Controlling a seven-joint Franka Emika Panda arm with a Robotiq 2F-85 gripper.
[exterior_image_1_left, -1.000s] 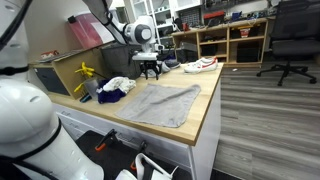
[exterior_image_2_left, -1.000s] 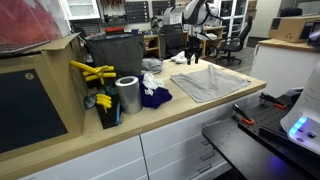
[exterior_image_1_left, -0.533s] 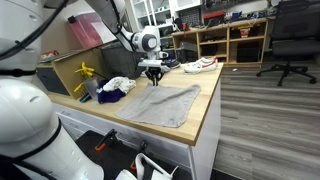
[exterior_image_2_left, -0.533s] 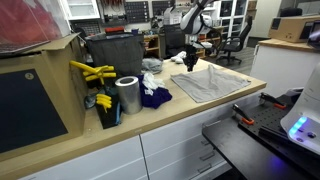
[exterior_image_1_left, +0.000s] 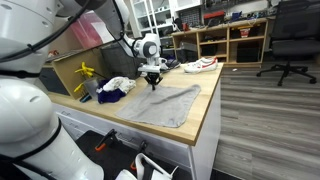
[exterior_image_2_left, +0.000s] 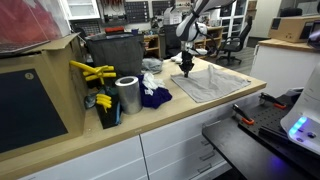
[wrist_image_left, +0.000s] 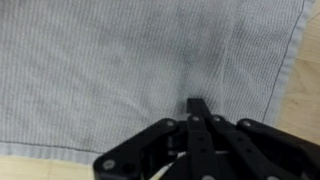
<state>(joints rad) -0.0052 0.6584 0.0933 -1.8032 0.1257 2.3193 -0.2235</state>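
Note:
A grey cloth (exterior_image_1_left: 165, 103) lies flat on the wooden counter (exterior_image_1_left: 207, 120), seen in both exterior views (exterior_image_2_left: 215, 82). My gripper (exterior_image_1_left: 153, 84) points straight down at the cloth's edge nearest the clutter (exterior_image_2_left: 186, 72). In the wrist view the cloth (wrist_image_left: 100, 70) fills the picture, and the gripper (wrist_image_left: 198, 103) has its black fingers pressed together at the fabric. A faint crease runs up from the tips, so a small pinch of cloth sits between them. The cloth's hem and bare wood show at the bottom and at the right.
Beside the cloth lie a dark blue rag (exterior_image_2_left: 155, 97) and a white rag (exterior_image_1_left: 118, 84). A metal cylinder (exterior_image_2_left: 127, 95), yellow tools (exterior_image_2_left: 90, 72) and a black bin (exterior_image_2_left: 115, 55) stand further along. A white shoe (exterior_image_1_left: 200, 65) rests at the counter's far end. An office chair (exterior_image_1_left: 290, 40) stands on the floor.
The arm has come down from above the counter onto the cloth's edge, and the jaws have gone from open to shut on the fabric.

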